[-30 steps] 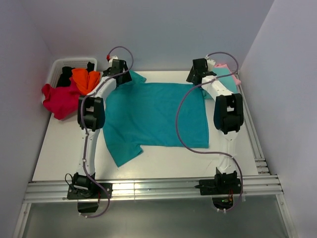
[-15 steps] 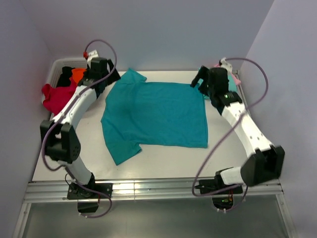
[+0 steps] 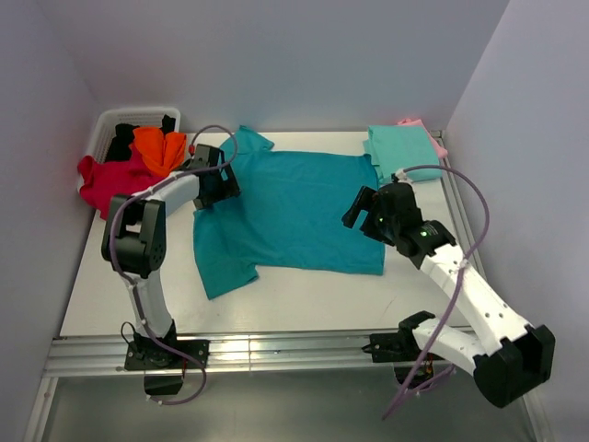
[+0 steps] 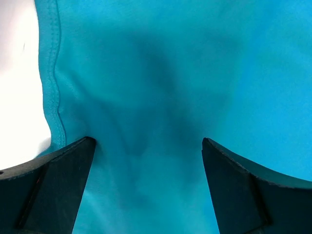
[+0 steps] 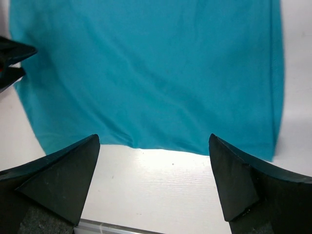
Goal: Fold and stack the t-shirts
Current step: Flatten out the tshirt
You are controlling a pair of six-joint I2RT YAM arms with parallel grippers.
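Top view: both arms have swung in from the desk's (image 3: 304, 295) far corners. Left pincer (image 3: 213, 184) and right pincer (image 3: 363, 210), both spread, now flank the flat teal shirt (image 3: 294, 212) mid-desk, so folding can likely start. You have six shirts: teal, mint (image 3: 402, 145) on pink (image 3: 440, 147) at the far-right corner, and crimson (image 3: 109, 180), orange (image 3: 158, 147) and black (image 3: 121, 143) at one basket (image 3: 110, 120).

Left wrist: spread over the shirt's seam.

Right wrist: spread at its edge.

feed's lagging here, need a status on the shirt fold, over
Left tool open, low over teal t-shirt left side. Right tool open over its right side. Shirt spread flat, not yet folded. Nothing lying on it.
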